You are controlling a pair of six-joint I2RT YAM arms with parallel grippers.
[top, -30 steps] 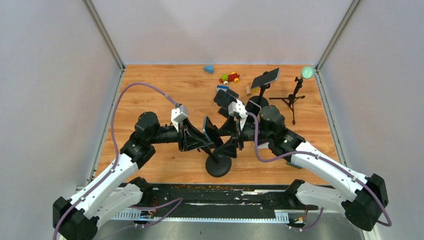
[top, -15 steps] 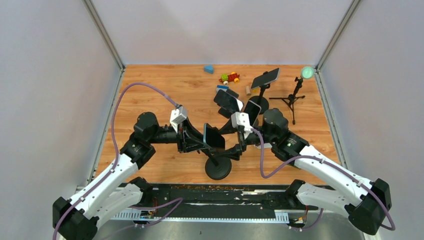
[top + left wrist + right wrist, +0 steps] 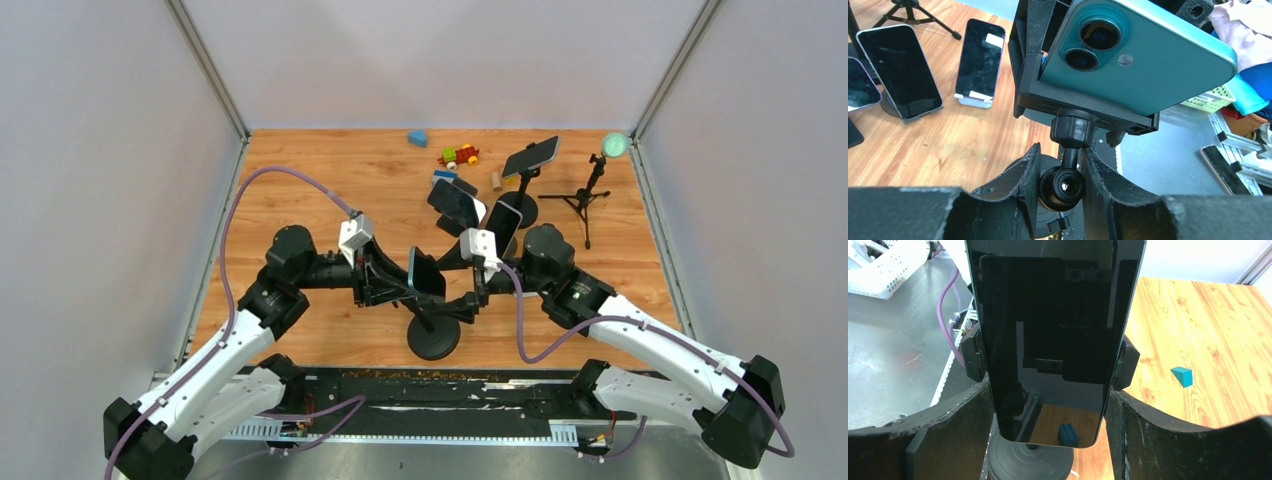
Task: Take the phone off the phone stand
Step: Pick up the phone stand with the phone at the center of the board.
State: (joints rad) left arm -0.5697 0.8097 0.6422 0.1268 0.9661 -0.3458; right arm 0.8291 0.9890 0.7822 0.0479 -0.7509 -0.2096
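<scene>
The phone point(image 3: 427, 273) is teal-backed point(image 3: 1148, 65) and sits in the black clamp point(image 3: 1083, 107) of the phone stand, whose round base point(image 3: 435, 337) rests near the table's front edge. My left gripper point(image 3: 393, 283) point(image 3: 1062, 150) is shut on the stand's ball joint point(image 3: 1063, 185) just under the clamp. From the opposite side, my right gripper point(image 3: 458, 300) point(image 3: 1049, 390) is shut on the lower end of the phone, a finger point(image 3: 963, 430) against each long edge. Its dark screen point(image 3: 1053, 330) faces the right wrist camera, with the clamp arms point(image 3: 1125, 362) still on its sides.
Behind stand other phones on stands point(image 3: 455, 203) point(image 3: 505, 225) point(image 3: 530, 157), a small tripod point(image 3: 590, 195) with a green ball point(image 3: 614, 145), a teal block point(image 3: 417, 138) point(image 3: 1182, 376), a toy car point(image 3: 460, 155) and a wooden peg point(image 3: 496, 180). Grey walls enclose the table.
My right gripper has turned almost in place with the phone in it. The phone and clamp have tilted, turning the screen more upward. The left gripper has stayed on the stand.
</scene>
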